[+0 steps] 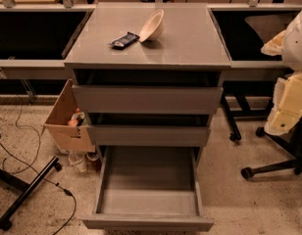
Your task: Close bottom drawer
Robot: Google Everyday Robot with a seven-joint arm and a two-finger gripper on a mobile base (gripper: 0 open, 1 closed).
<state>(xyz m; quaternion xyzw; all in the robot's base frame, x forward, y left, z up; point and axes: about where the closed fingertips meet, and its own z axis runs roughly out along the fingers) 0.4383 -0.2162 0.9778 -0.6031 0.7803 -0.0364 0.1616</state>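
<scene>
The grey cabinet point(190, 43) stands in the middle of the view with three drawers. The bottom drawer point(147, 223) is pulled far out towards me; its deep grey tray point(148, 180) is bare. The middle drawer point(148, 135) and the top drawer point(147, 99) stand a little way out. My open white and cream gripper shows at the right edge, to the right of the cabinet and apart from it.
A white bowl point(152, 26) lies tilted on the cabinet top beside a dark wrapped bar point(124, 40). A cardboard box point(67, 119) and cups point(78, 161) stand on the floor at the left. A chair base point(271, 168) is at the right, and cables and a black stand point(28, 192) at the lower left.
</scene>
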